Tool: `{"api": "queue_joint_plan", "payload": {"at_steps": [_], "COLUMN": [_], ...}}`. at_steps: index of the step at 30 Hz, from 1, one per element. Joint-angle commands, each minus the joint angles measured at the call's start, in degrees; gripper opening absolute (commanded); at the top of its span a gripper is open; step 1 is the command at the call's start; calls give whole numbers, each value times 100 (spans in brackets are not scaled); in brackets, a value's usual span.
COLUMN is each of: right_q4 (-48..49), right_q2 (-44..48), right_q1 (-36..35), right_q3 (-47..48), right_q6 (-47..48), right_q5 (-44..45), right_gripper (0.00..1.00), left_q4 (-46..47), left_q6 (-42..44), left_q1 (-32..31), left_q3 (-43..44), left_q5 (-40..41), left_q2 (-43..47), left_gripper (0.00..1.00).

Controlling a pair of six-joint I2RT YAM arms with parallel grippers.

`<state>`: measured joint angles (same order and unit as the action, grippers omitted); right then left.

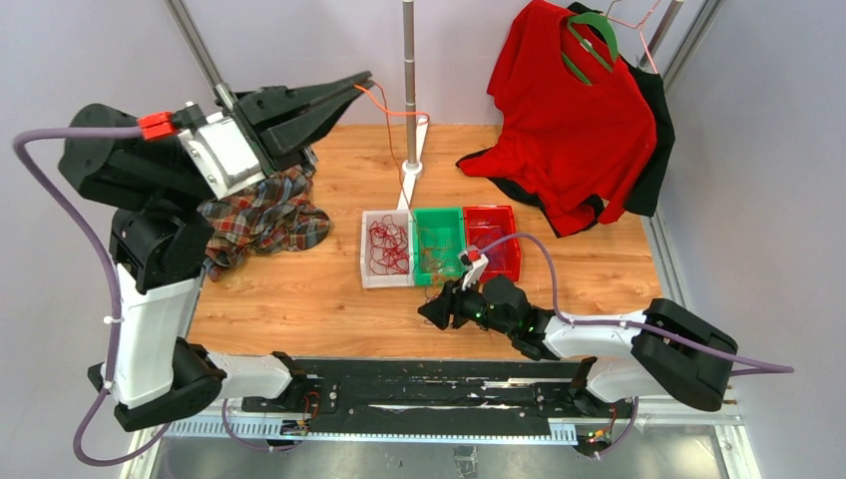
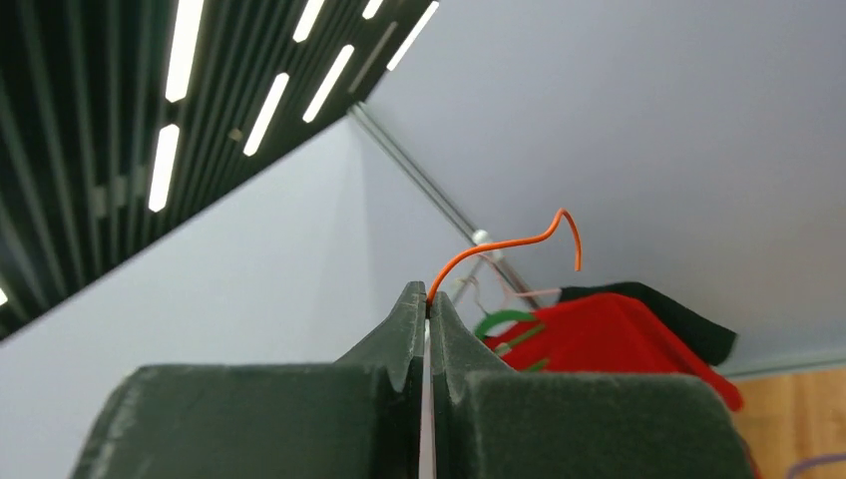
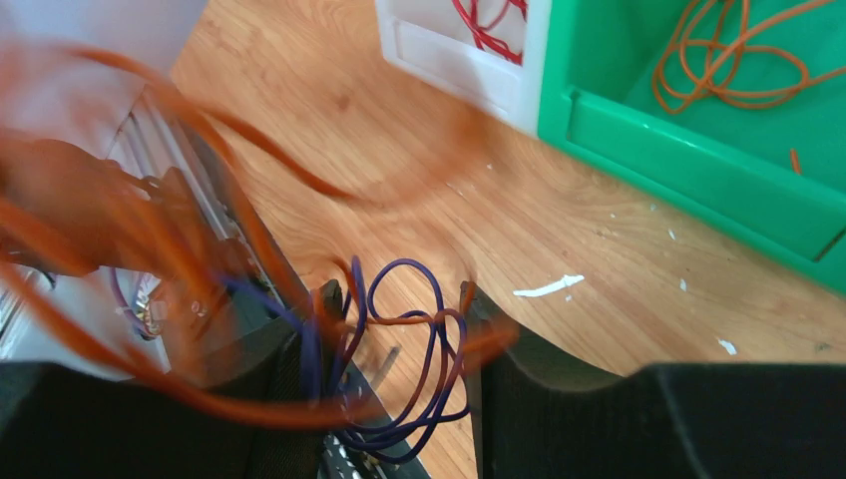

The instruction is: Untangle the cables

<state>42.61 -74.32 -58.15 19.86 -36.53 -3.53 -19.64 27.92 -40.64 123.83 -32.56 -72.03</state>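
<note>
Three bins sit side by side mid-bench (image 1: 299, 299): a white bin (image 1: 365, 249) with red cables (image 1: 387, 247) coiled inside, a green bin (image 1: 416, 239) with orange-brown loops (image 3: 728, 70), and a red bin (image 1: 514, 249) on the right. The left claw (image 1: 364, 78) is raised high over the far edge and pressed together on one orange cable (image 2: 499, 244), pinched a little short of its curled free end; the strand drops toward the bins. The right claw (image 3: 399, 299) is low by the near edge in front of the green bin, spread, with purple cables (image 3: 399, 262) and orange strands knotted in the gap. Cannot tell if any is clamped. The cord looks thin, light and springy and holds its curl. The jacket is likely slick, so it could slip from a light pinch and drag neighbours along. Best hold is a single strand near an end, clear of crossings.
</note>
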Motion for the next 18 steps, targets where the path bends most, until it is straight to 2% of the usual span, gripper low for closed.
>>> {"api": "queue_joint_plan", "payload": {"at_steps": [1, 4, 10, 13, 18], "right_q4": [-410, -552, -1180, -1422, -1803], "right_q2": [-133, -145, -81, -133, -233], "right_q1": [-82, -82, -82, -82, -82], "right_q3": [-9, 0, 82, 111, 130], "right_q6": [-72, -106, -145, -233, -456], "right_q5": [134, 181, 335, 427, 748], "right_gripper": [46, 39, 18, 14, 5], "left_q4": [334, 618, 1069, 1910, 2734], "left_q6": [742, 841, 1248, 1569, 2237], "left_q1": [-39, -33, -38, -39, -34], "left_q3": [930, 1154, 1115, 878, 1893], "left_q5": [-6, 79, 261, 638, 1513], "left_q2": [-328, -432, -400, -350, -992], "left_gripper": [0, 0, 0, 0, 0]}}
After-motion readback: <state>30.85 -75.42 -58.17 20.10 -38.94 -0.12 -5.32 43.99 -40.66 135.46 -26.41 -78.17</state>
